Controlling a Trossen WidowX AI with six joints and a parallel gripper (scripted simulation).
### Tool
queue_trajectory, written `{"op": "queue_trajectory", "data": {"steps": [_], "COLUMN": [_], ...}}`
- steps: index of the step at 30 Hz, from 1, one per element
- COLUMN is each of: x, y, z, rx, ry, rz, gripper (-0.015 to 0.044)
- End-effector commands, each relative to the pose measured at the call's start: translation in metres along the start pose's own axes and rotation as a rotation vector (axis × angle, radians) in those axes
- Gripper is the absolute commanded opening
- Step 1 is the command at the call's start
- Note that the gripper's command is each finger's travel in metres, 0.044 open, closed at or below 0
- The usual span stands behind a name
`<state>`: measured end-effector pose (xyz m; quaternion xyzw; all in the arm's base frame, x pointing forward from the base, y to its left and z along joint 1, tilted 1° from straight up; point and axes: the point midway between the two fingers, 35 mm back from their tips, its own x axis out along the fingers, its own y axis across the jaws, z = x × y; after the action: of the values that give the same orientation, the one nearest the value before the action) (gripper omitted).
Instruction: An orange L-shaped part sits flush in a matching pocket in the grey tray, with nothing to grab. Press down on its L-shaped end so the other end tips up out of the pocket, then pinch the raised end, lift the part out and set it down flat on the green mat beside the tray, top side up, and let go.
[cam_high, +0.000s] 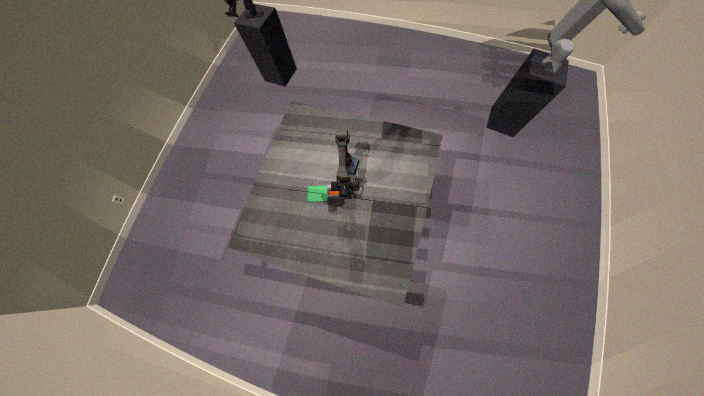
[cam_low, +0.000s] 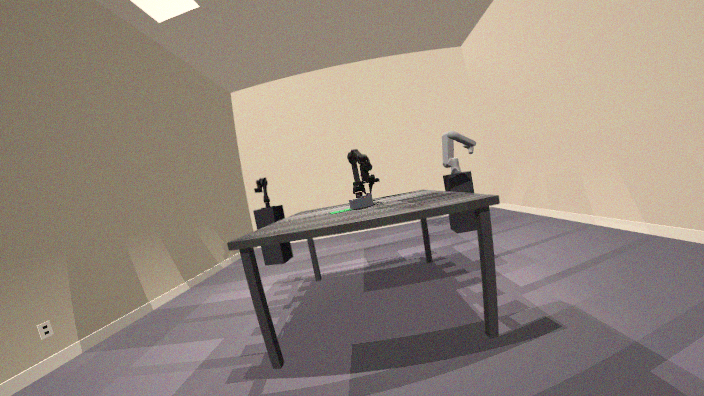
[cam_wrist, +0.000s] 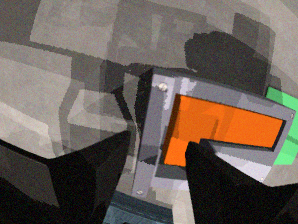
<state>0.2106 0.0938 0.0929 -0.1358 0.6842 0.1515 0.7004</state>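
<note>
The orange L-shaped part (cam_high: 333, 193) (cam_wrist: 245, 126) lies in the pocket of the grey tray (cam_low: 361, 202) (cam_wrist: 148, 135). In the wrist view its long arm points right, towards the green mat (cam_high: 316, 194) (cam_low: 341, 211) (cam_wrist: 286, 152), and its L-shaped end is at the left. No raised end can be made out. My gripper (cam_wrist: 159, 143) is partly open with nothing between the fingers. It is over the tray, and the right fingertip overlaps the lower edge of the L-shaped end in the wrist view. The height between fingertip and part cannot be told. The arm hides much of the tray in the top view.
The tray and mat lie side by side on the dark table (cam_high: 300, 235) (cam_low: 400, 214). A blue-grey block (cam_wrist: 142, 210) shows beyond the tray's lower edge in the wrist view, near the arm's base. Two other arms stand on dark pedestals (cam_high: 267, 47) (cam_high: 525, 95) away from the table.
</note>
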Motion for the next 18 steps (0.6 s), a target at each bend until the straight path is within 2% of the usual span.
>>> {"op": "queue_trajectory", "data": {"steps": [1,18], "x": [0.016,0.031], "y": [0.001,0.001], "z": [-0.001,0.000], "rx": [0.005,0.005], "ry": [-0.006,-0.006], "rz": [0.007,0.007], "gripper": [0.0180,0.0180]}}
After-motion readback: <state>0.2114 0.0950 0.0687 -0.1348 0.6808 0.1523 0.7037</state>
